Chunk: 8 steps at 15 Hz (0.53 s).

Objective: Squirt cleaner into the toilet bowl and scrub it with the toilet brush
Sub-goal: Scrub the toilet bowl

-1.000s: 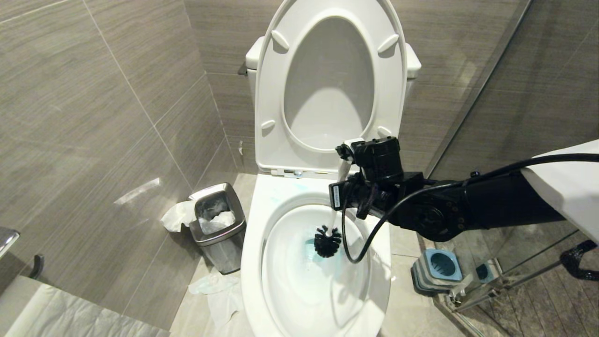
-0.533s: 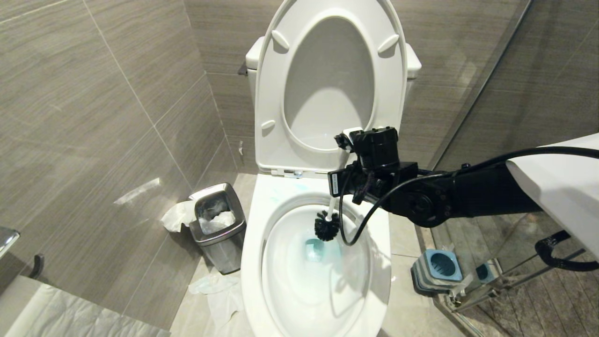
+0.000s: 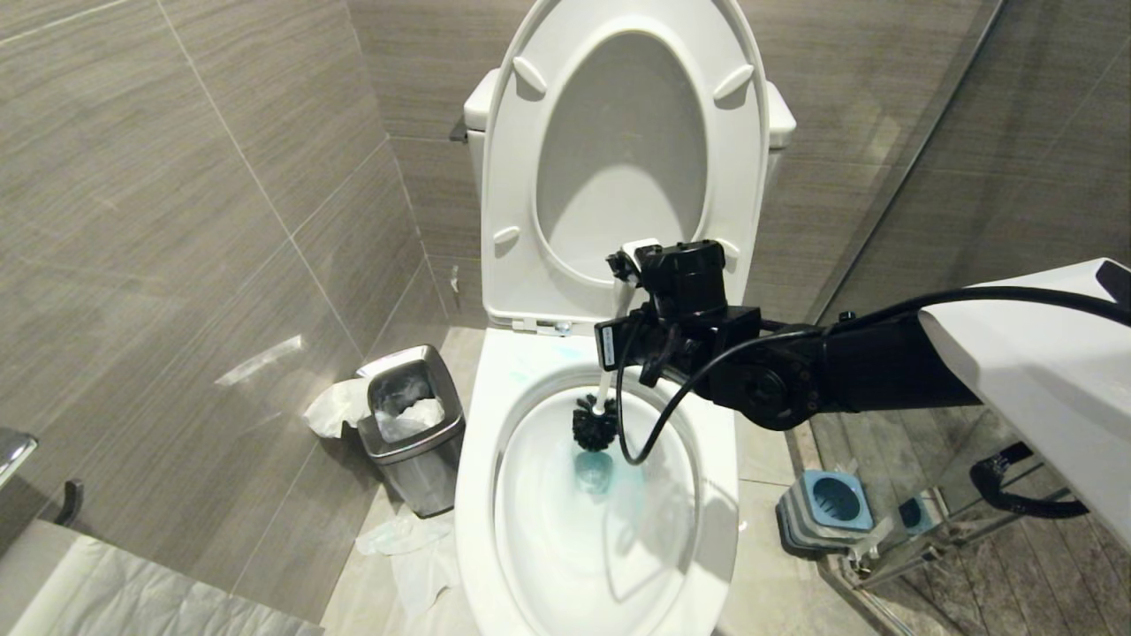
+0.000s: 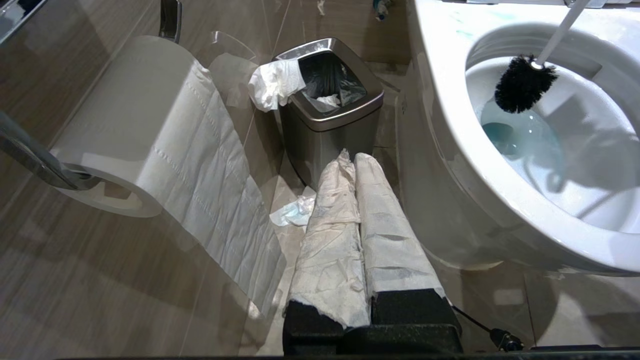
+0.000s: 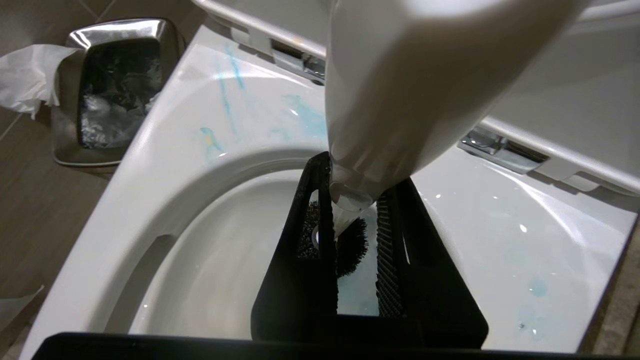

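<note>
The toilet bowl point(image 3: 477, 495) stands against the grey tiled wall, seat and lid raised, blue-tinted water pooled at the bottom and blue streaks on the rim behind the basin; on its left sits a small steel bin point(image 3: 413, 433) with tissue spilling over its edge and more paper on the floor; a toilet roll point(image 4: 125, 125) hangs nearer on that side; on the right, by the glass partition, stands a blue-and-grey brush holder point(image 3: 826, 508); the right arm reaches in level from the right across the bowl's rear rim, its cable looping over the basin; the right pincer point(image 3: 618, 353) is clamped on the white handle of the toilet brush point(image 3: 594, 424), whose black head hangs inside the bowl just above the water; the left pincer point(image 4: 354, 165), paper-wrapped, is closed and empty, beside the bowl near the bin
</note>
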Available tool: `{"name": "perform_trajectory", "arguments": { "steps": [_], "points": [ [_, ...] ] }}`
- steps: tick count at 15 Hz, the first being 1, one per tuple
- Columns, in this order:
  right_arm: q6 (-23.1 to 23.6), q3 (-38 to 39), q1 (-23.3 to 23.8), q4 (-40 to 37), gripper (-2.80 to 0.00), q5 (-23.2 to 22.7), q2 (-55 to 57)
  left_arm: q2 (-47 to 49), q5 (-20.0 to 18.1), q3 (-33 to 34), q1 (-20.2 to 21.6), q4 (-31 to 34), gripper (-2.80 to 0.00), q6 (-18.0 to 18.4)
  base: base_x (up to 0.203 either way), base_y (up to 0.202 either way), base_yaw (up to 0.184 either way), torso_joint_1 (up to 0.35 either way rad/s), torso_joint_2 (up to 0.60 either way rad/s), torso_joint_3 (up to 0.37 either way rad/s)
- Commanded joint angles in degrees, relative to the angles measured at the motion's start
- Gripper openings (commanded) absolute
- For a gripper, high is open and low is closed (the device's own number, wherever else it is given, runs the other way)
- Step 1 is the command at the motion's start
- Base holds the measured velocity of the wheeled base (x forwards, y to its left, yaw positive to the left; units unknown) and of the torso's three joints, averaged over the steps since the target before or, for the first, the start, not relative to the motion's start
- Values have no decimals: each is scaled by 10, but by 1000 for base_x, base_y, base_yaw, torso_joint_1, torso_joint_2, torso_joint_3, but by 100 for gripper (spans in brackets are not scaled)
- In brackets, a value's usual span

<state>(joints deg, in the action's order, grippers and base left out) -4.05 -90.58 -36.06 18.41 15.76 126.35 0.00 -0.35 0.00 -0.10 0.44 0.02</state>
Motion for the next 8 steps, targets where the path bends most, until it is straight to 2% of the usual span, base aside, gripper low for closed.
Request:
{"name": "perform_trajectory", "arguments": {
  "steps": [1,5,8],
  "points": [
    [-2,-6,-14,1,-280,1,8,0,0,1,0,0,-280,0,0,0,0,0,0,0],
    [-4,-7,-46,1,-280,1,16,0,0,1,0,0,-280,0,0,0,0,0,0,0],
    [-25,3,-90,0,-280,4,13,0,0,1,0,0,-280,0,0,0,0,0,0,0]
  ]
}}
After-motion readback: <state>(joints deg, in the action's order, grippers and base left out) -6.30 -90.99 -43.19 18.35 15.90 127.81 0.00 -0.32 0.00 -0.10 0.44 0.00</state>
